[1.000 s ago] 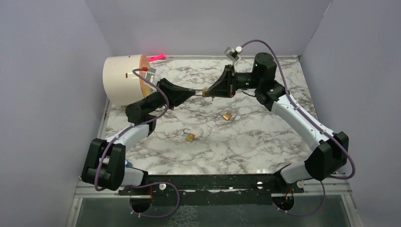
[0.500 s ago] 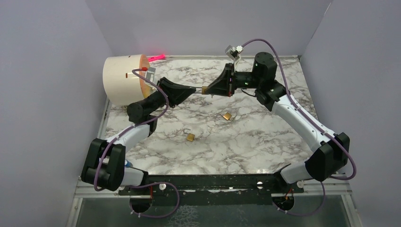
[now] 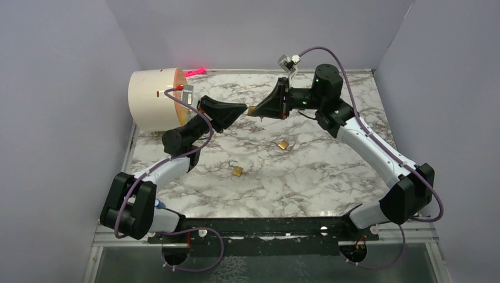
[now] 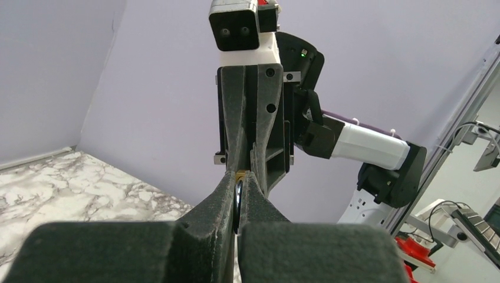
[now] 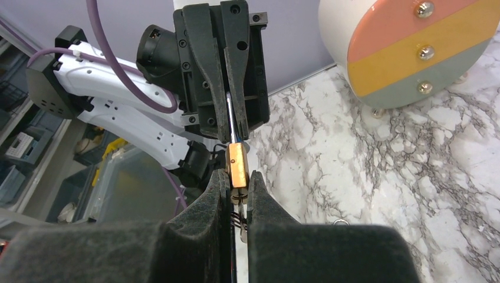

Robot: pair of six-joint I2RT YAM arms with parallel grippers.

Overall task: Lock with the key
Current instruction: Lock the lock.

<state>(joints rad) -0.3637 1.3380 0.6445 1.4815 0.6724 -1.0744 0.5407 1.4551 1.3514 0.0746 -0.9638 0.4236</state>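
Over a white-and-grey marble tabletop [image 3: 306,177] walled in lilac, a small brass padlock [image 5: 237,167] is being pinched mid-air at the far side by the closed right gripper [image 5: 237,184]. The padlock's thin silver shackle [image 5: 230,121] is being clamped by the closed left gripper [image 3: 243,109]. A second brass padlock [image 3: 283,144] and a third brass padlock [image 3: 237,171] are lying on the marble nearer the bases.

The worktop [image 3: 306,177] was white marble veined with grey; the padlock [image 5: 237,165] was brass, its key [image 5: 231,121] silver. The cream drum [image 3: 150,99] at the far left corner had a face banded salmon, yellow and grey-green. The left end effector [image 3: 243,109] and right end effector [image 3: 256,111] were black.
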